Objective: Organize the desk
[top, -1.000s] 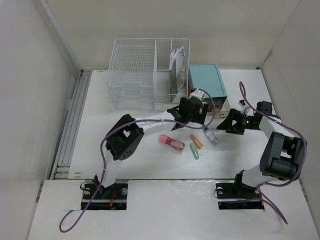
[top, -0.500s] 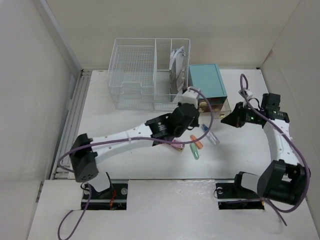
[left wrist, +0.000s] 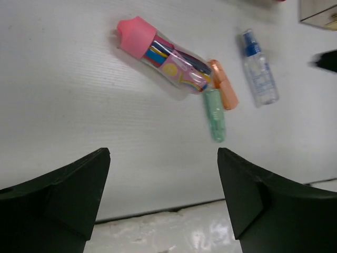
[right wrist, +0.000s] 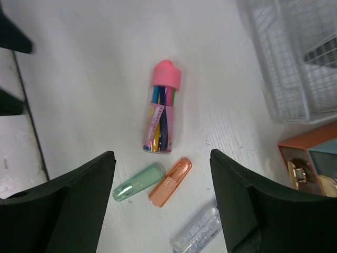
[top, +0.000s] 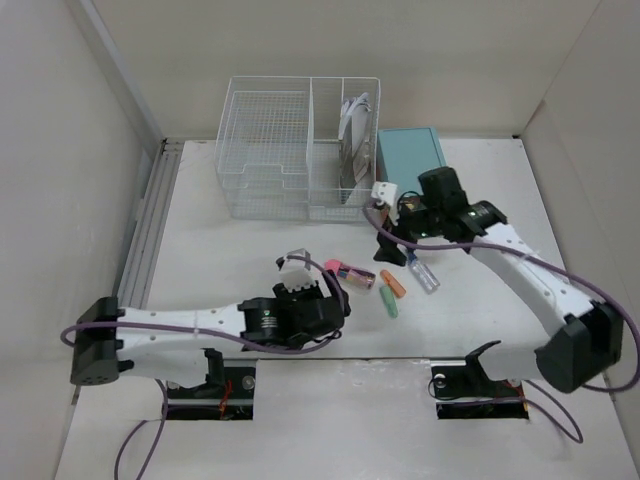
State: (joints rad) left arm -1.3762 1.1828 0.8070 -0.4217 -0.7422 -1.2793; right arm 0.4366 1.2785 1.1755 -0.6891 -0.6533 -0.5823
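The white desk (top: 200, 250) holds a clear tube with a pink cap (top: 350, 272), an orange capsule (top: 393, 284), a green capsule (top: 388, 303) and a small spray bottle (top: 424, 273), all lying loose at its middle. My left gripper (top: 338, 296) is open and empty, raised near the desk's front edge, just left of the tube (left wrist: 163, 55). My right gripper (top: 388, 248) is open and empty above the capsules. In the right wrist view the green capsule (right wrist: 138, 182) and orange capsule (right wrist: 170, 182) lie between its fingers, below the tube (right wrist: 160, 108).
A white wire-mesh basket (top: 300, 150) stands at the back, with a teal drawer box (top: 410, 160) to its right. An open drawer with an orange frame (right wrist: 310, 158) holds small items. A grey rail (top: 150, 230) runs along the desk's left edge.
My left arm has swung back from the drawer box to the front of the desk. My right arm has moved left, from the right side to above the loose items.
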